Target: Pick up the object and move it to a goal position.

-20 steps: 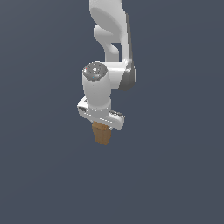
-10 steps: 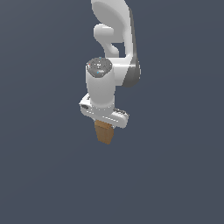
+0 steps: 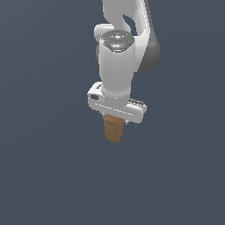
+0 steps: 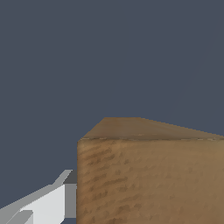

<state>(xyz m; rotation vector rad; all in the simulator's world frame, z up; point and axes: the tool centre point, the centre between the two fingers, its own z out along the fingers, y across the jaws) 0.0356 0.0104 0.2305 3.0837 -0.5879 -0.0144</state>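
Plain slate-blue background fills both views, flat and even, with no edge or surface line that I can make out. Against it my white arm [image 3: 117, 66] hangs downward in the middle of the exterior view, and my gripper [image 3: 115, 117] sits at its lower end as a broad white bar.

Clamped in my gripper is the object [image 3: 114, 129], a small tan-brown block with a wood-like grain. It juts out below the white bar, narrower than the bar, taller than wide, tapering a little toward its lower end as seen from this angle. Nothing touches it but me.

From the wrist view the object [image 4: 151, 179] looms large and close: a streaked, grainy brown face fronts the camera, and a smoother face slopes away beyond it. One white finger [image 4: 46, 203] presses against the block's side.
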